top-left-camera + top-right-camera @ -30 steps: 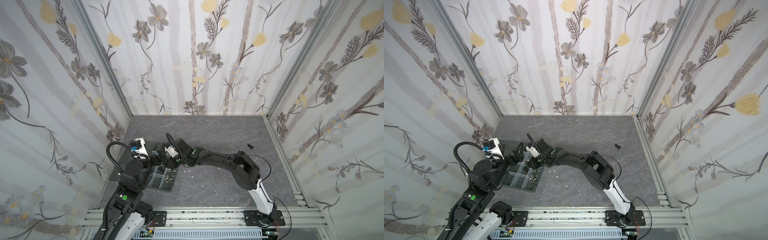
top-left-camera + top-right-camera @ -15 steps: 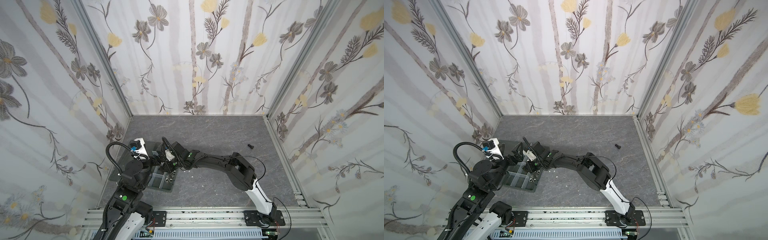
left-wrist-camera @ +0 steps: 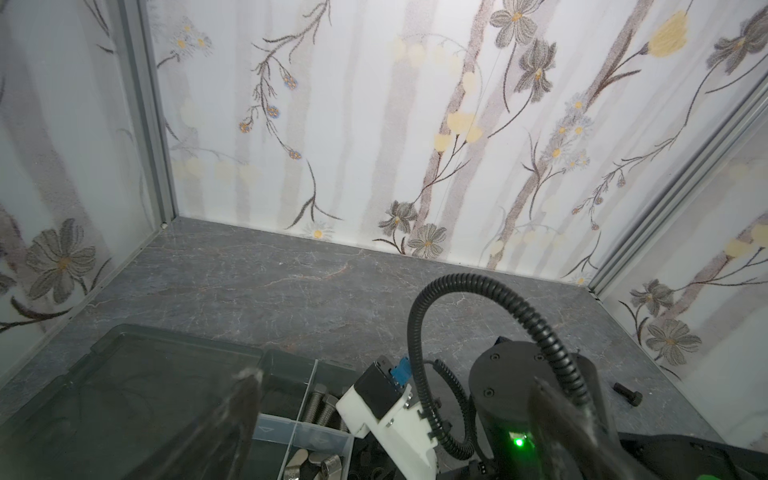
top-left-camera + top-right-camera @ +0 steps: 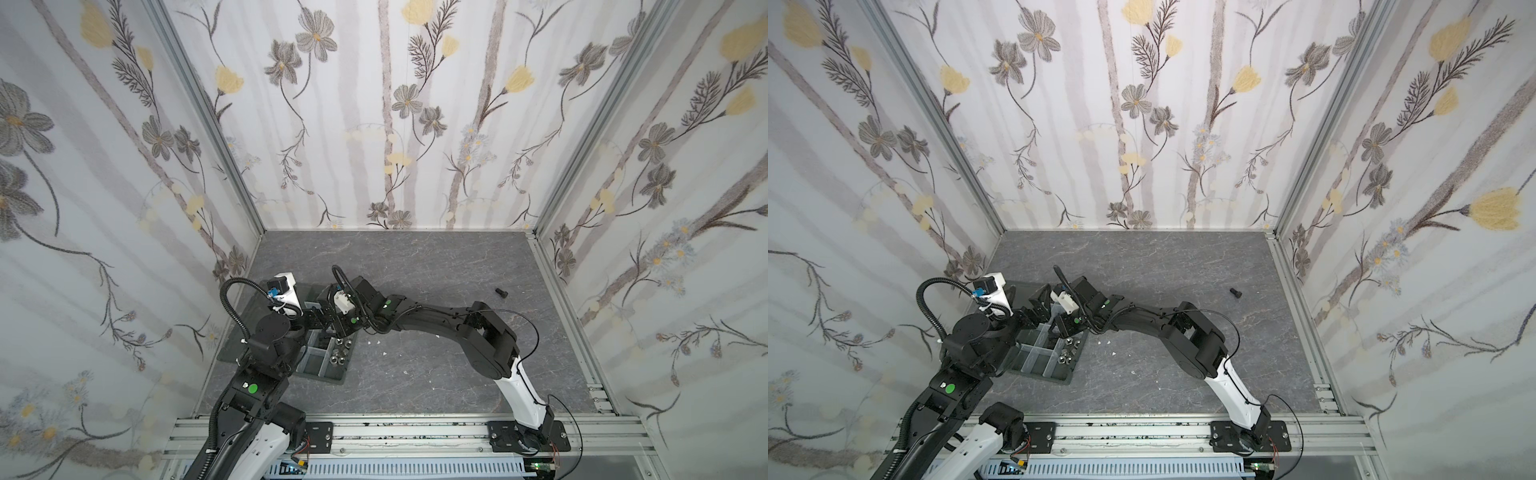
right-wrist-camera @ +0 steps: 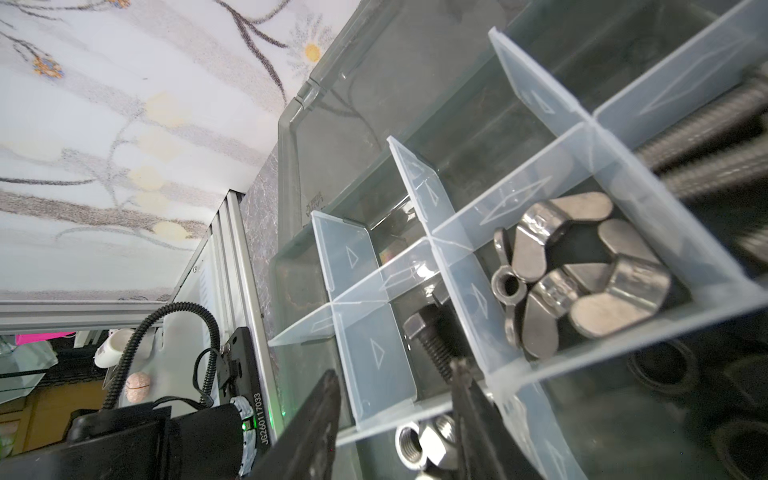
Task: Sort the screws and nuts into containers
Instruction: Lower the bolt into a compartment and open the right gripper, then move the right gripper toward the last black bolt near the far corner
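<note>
Both arms are matte black with a white lower link (image 4: pixel 519 386) by the near rail (image 4: pixel 415 432) and round green dots (image 4: pixel 251 389); the left arm (image 4: pixel 268 332) carries a ribbed black hose (image 4: pixel 226 307) and white camera mount (image 4: pixel 289 291), the right arm (image 4: pixel 482 336) a thin black cable (image 4: pixel 536 332), and the right gripper (image 5: pixel 395 370) has flat black fingers (image 5: pixel 316 415).

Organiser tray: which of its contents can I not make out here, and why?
- Far compartments of the organiser tray: both top views, covered by the right arm and left arm.
- Silver hex nuts: right wrist view, cut by the picture edge, partly behind the right gripper; count unclear.
- Black nuts: right wrist view, blurred; number unclear.
- Long silver screws: right wrist view, cut by an edge.
</note>
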You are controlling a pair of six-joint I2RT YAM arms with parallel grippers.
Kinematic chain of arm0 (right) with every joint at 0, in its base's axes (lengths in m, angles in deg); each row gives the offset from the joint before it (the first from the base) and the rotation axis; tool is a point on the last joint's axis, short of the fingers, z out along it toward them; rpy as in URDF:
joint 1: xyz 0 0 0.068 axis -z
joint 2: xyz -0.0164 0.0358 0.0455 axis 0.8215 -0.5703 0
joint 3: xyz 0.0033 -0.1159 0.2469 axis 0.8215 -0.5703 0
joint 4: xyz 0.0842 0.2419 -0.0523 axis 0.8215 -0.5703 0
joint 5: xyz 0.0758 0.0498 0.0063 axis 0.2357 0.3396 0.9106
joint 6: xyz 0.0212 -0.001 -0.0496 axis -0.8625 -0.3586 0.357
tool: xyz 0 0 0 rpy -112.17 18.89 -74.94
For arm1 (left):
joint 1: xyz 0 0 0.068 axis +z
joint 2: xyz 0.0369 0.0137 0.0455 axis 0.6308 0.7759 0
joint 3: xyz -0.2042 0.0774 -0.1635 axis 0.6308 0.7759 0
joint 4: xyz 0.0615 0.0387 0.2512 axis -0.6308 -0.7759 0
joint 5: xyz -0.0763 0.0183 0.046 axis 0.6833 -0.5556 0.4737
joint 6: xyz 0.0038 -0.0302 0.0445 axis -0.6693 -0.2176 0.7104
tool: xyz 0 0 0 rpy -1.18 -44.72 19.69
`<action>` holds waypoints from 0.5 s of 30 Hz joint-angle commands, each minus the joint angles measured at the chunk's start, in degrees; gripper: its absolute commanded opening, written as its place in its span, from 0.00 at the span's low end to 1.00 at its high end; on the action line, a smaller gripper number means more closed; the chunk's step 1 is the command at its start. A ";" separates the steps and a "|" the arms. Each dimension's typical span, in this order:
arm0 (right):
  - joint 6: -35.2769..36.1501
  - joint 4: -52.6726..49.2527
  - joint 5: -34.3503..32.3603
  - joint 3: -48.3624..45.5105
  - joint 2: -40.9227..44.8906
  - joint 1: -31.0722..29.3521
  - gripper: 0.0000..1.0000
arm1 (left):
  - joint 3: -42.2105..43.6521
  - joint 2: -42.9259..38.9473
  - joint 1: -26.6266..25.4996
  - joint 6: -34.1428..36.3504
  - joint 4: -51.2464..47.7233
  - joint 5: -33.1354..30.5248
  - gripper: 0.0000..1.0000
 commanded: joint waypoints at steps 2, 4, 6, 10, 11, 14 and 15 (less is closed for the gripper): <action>-0.29 4.42 -0.95 -5.48 5.45 2.18 0.46 | -1.42 3.99 0.04 -0.73 1.48 5.40 1.00; -0.43 5.62 -1.55 -8.99 8.45 3.59 0.46 | -2.37 7.13 0.04 -0.73 1.19 7.93 1.00; -0.69 7.01 -2.10 -12.66 11.44 5.04 0.47 | -3.57 10.16 0.04 -0.74 0.79 10.34 1.00; -0.85 8.07 -4.85 -19.50 17.91 8.52 0.47 | -6.95 16.18 -0.05 -0.98 -1.37 12.77 1.00; -0.89 8.06 -5.89 -21.39 19.45 9.62 0.48 | -7.88 17.54 -0.04 -1.12 -1.94 12.87 1.00; -1.60 8.23 -8.49 -26.92 24.44 13.87 0.47 | -10.12 20.62 -0.56 -1.37 -2.93 12.96 1.00; -1.88 8.29 -9.28 -28.64 25.97 15.04 0.47 | -10.62 21.46 -0.78 -1.39 -3.16 12.97 1.00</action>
